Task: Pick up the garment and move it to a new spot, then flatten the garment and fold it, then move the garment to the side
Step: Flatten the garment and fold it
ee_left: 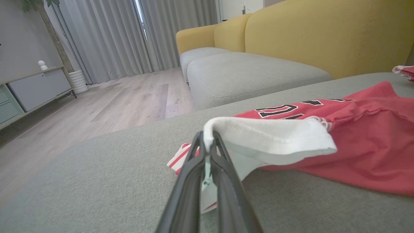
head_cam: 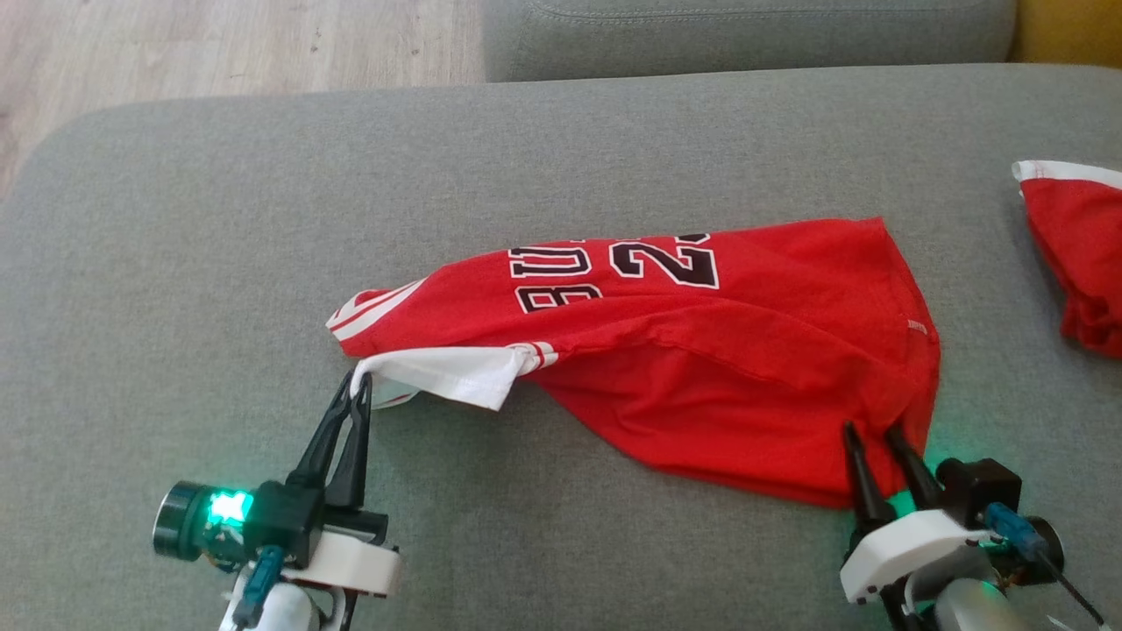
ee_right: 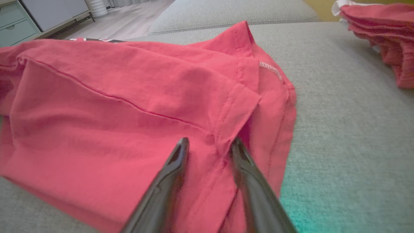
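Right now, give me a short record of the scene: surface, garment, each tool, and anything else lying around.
surface: grey cushion
garment: red jersey, crumpled, black lettering facing up
left tool: shut on the white sleeve, holding its edge raised
right tool: open, fingers either side of a fold at the jersey's near right corner
other: second red garment lying apart, at the far right

Left gripper (head_cam: 359,379) rises from the lower left of the head view, its two long dark fingers pressed together, leaning slightly right, tips pinching a white edge of the garment (head_cam: 701,350); right gripper (head_cam: 870,431) rises from the lower right, fingers parted with a clear gap, leaning slightly left, tips resting on the garment's red near edge; both wrists sit low, white-cased, glowing green.
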You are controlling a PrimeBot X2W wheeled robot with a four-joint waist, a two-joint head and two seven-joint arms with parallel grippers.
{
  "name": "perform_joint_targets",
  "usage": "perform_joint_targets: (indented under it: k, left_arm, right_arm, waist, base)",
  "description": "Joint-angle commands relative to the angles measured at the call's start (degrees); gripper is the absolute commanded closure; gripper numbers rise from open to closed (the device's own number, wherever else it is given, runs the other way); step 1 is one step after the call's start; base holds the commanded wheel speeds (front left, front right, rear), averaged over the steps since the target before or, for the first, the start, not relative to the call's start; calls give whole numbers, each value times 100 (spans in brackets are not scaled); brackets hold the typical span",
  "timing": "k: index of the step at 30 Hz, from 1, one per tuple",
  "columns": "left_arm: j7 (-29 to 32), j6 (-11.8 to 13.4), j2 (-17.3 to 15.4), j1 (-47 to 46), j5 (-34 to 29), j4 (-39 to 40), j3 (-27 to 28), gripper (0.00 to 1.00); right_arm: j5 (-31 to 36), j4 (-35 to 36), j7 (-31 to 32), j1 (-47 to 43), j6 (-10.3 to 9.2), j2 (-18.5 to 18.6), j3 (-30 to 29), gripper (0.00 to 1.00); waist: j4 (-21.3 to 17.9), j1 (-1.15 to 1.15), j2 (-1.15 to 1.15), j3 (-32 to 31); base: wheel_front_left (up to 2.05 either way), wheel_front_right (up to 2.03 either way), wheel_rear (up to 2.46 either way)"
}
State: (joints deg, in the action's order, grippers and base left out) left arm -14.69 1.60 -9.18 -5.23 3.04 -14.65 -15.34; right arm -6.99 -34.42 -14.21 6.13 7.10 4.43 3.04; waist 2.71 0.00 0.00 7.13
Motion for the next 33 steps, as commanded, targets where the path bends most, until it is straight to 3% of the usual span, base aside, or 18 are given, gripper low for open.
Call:
perform_joint_targets:
  k: [1, 6, 12, 17, 23, 33]
  left_arm:
    - [-30, 44, -117, -129, 46, 171, 164, 100]
    - [-30, 52, -136, -148, 58, 191, 163, 100]
    - [-30, 56, -217, -215, 36, 371, 195, 100]
    - [-30, 16, -490, -420, -35, 563, 318, 100]
    - [-30, -59, -982, -865, -69, 871, 620, 100]
    - [310, -591, -1706, -2577, -358, 2084, 520, 100]
  right_arm:
    - [-18, 95, -78, 119, 39, 65, 146, 54]
    - [-61, -10, -78, 183, 39, 102, 149, 100]
    - [-56, 227, -78, 207, 39, 206, 38, 100]
    - [-221, 938, -78, 194, 39, 507, -152, 100]
    - [-800, 2062, 82, 270, 39, 1313, -239, 100]
    - [-1220, 4466, 1282, 955, 39, 2735, -592, 100]
  waist:
    - [12, 0, 0, 4]
    - [39, 0, 0, 22]
    - [40, 0, 0, -34]
    - [13, 0, 0, -261]
    - [-77, 0, 0, -630]
    - [-183, 0, 0, -884]
  base:
    - [0, 0, 0]
    - [0, 0, 0]
    - [0, 0, 0]
    - [0, 0, 0]
    - [0, 0, 0]
    - [0, 0, 0]
